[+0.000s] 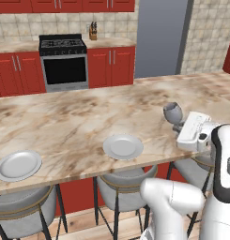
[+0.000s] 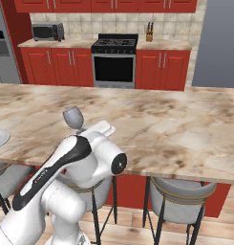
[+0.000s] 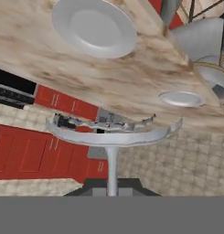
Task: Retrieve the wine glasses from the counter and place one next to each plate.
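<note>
Fingers [image 3: 111,188] clamped on wine glass [image 1: 172,112] stem, hand view adds second plate [image 3: 181,98] beyond near plate [image 3: 95,28].

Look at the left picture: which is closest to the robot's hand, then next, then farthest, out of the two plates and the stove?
1. The plate near the middle of the bar top's front edge, just left of the hand holding the wine glass.
2. The plate at the far left of the bar top.
3. The stove, across the kitchen against the back wall.
</note>
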